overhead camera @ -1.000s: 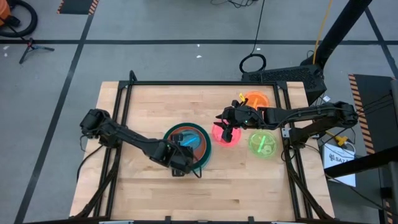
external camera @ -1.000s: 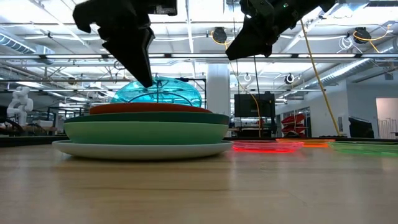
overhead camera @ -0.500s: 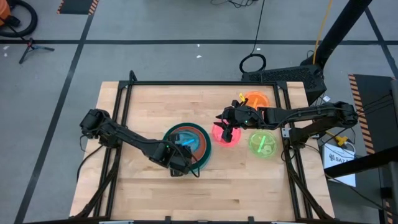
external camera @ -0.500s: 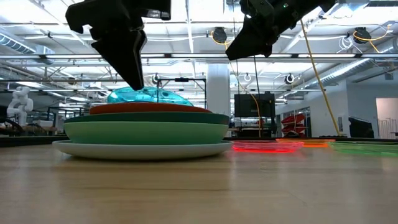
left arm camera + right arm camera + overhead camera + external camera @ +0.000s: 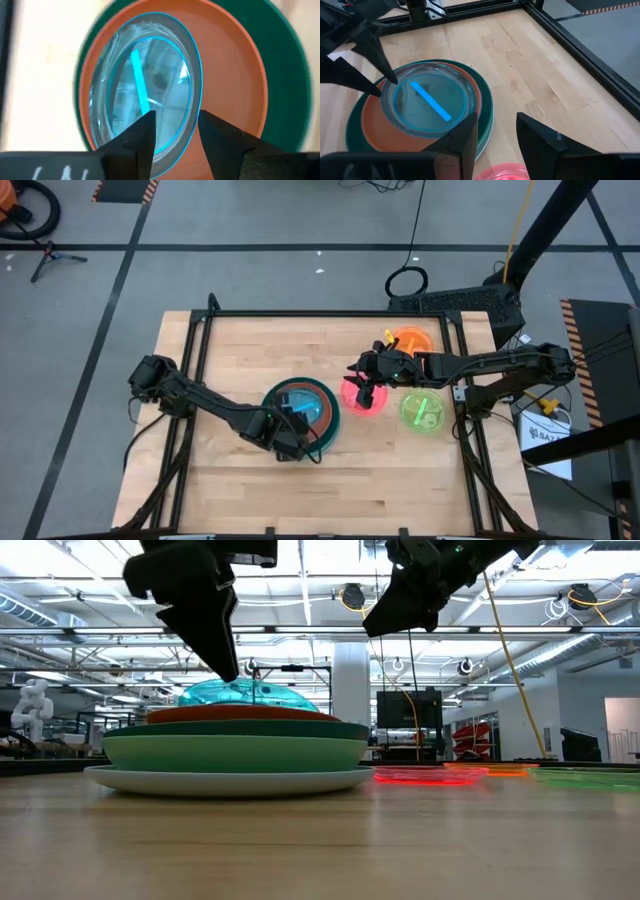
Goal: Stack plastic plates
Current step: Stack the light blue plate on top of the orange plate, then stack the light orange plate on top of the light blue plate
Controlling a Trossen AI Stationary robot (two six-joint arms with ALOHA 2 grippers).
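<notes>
A: Three small plates left near the tabletop's right edge: pink plate (image 5: 362, 396), orange plate (image 5: 412, 340), lime plate (image 5: 421, 411)

B: cyan plate (image 5: 307, 407) dropped onto the stack (image 5: 300, 411) mid-tabletop just now, still tilted. left gripper (image 5: 292, 442) at its rim, fingers apart. right gripper (image 5: 364, 386) open over pink, likely next

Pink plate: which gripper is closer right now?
Right. The right gripper hangs directly over the pink plate, fingers open. The left gripper is farther off, at the cyan plate atop the stack.
</notes>
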